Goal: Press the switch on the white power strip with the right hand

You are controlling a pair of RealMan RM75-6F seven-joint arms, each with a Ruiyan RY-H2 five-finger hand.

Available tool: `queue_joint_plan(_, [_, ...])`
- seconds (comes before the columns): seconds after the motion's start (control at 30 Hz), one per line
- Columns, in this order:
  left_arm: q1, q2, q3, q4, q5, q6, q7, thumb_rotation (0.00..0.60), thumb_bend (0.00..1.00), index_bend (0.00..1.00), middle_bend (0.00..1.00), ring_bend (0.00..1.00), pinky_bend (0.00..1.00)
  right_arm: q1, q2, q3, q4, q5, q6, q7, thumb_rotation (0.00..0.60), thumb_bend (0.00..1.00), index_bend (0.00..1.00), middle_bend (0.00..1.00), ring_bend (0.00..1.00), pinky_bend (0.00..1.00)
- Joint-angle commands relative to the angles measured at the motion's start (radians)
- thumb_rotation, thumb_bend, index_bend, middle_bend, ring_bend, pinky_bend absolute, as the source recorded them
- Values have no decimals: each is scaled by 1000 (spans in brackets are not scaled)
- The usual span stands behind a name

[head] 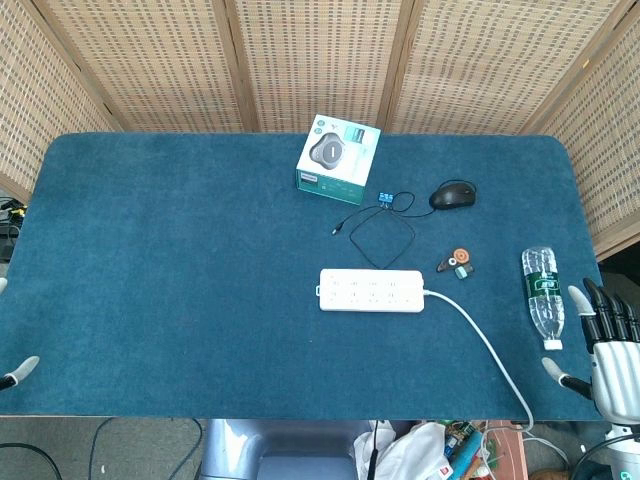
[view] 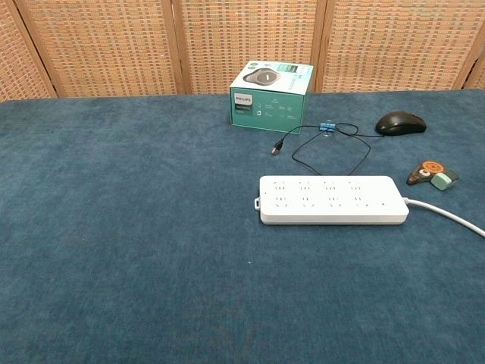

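Right hand parked off the table's near right corner, fingers spread and holding nothing, well apart from the target. Left hand barely in frame at the far left edge, only a fingertip or so showing, so impossible to tell how its fingers lie. White power strip lying flat on the blue cloth, a little right of centre, long side running left to right, its white cable trailing off the right end toward the near edge. Switch not clearly made out in either view; probably near the cable end, but too small to confirm. Looks like a stiff plastic body, light enough to skid on the cloth if shoved sideways, so best pressed straight down from above with 1 fingertip, no grasp needed. Beyond it, a black USB lead, a computer mouse and a Philips box; to its right, a small orange-and-teal gadget. Water bottle lying just beside the right hand, directly on the likely path inward: risk of knocking it rolling. Task not yet started.
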Motion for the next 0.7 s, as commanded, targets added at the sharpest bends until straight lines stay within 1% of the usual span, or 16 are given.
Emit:
queue_joint_plan(0.03, [0,1,-1,-2,0,-1,0,600,0,0,0,0,0,0,0,-1,0,1,-2,-2,600,0,0,0,0,0])
queue_joint_plan(0.27, [-7,-3,-1,1,1,-14,13,600,0,0,0,0,0,13,-7,0,10,10,-31,-12,600,0,0,1,1,0])
queue_joint_plan(0.3, [-9,-3,-3,0,-2,-16,13,600,0,0,0,0,0,19,-11,3,15,12,-39,-16,600,0,0,20,22,0])
queue_joint_plan(0.37, [-12,-4,-8,-1,-12,-22,17,600,0,0,0,0,0,41,-22,13,29,17,-66,-23,600,0,0,125,139,38])
queue_joint_plan(0.4, [-15,-5,-11,-3,-17,-25,21,600,0,0,0,0,0,53,-27,18,37,20,-80,-29,600,0,0,218,242,116])
queue_joint_plan(0.43, [-17,-5,-13,-7,-23,-30,24,600,0,0,0,0,0,66,-30,23,45,24,-97,-37,600,0,0,301,333,242])
queue_joint_plan(0.47, [-19,-5,-16,-11,-33,-37,28,600,0,0,0,0,0,82,-33,30,51,31,-119,-50,600,0,0,348,384,343])
queue_joint_plan(0.53, [-24,-4,-21,-14,-49,-48,34,600,0,0,0,0,0,110,-33,41,47,39,-156,-74,600,0,0,477,513,621])
queue_joint_plan(0.57, [-25,-5,-23,-15,-54,-50,35,600,0,0,0,0,0,122,-35,47,44,38,-164,-90,600,1,0,525,555,698])
queue_joint_plan(0.6, [-26,-6,-26,-15,-61,-53,37,600,0,0,0,0,0,133,-38,53,38,39,-174,-114,600,22,0,599,620,805])
queue_joint_plan(0.63, [-27,-6,-28,-16,-66,-55,39,600,0,0,0,0,0,145,-40,56,29,40,-188,-135,600,82,0,671,688,899])
queue_joint_plan(0.67, [-28,-7,-29,-17,-70,-57,41,600,0,0,0,0,0,154,-41,57,21,43,-201,-150,600,146,0,715,733,948])
queue_joint_plan(0.7, [-29,-7,-30,-17,-74,-61,43,600,0,0,0,0,0,175,-42,57,5,45,-237,-155,600,280,0,772,794,990])
